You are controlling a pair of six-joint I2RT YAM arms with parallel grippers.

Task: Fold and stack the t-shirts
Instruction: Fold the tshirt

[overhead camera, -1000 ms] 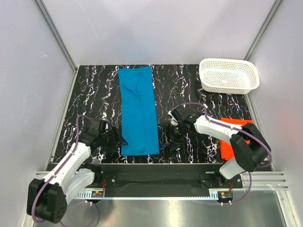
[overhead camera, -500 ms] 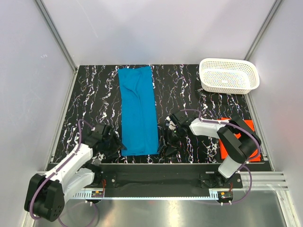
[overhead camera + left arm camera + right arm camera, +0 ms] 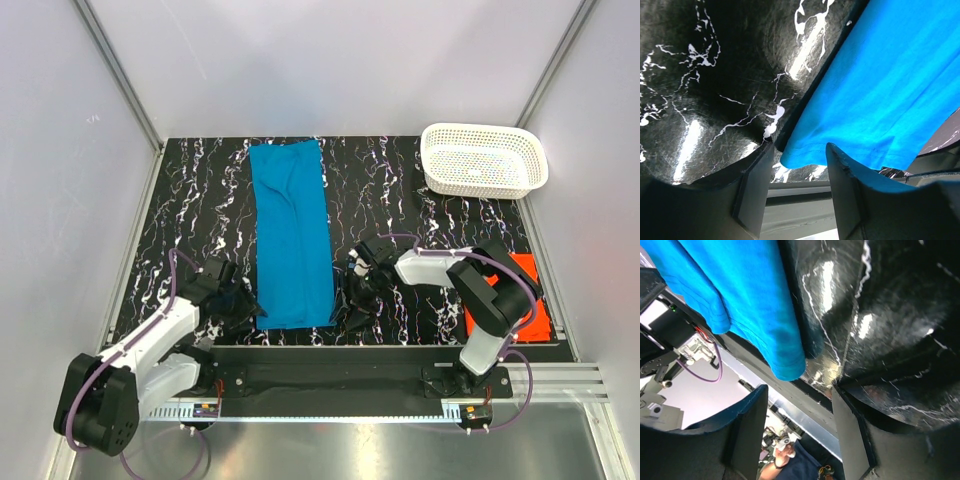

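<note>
The bright blue t-shirt lies as a long narrow strip down the middle of the black marbled table. My left gripper is open at its near left corner; in the left wrist view that corner sits between my open fingers. My right gripper is open at the near right corner, which hangs just above my jaws in the right wrist view. The orange-red t-shirt lies folded at the near right, partly hidden by the right arm.
A white perforated basket stands at the far right corner. The table's near edge and metal rail run just below both grippers. Grey walls enclose the table on three sides.
Both grippers have lowered at the blue shirt's near corners. The right arm is still over the orange-red shirt.
</note>
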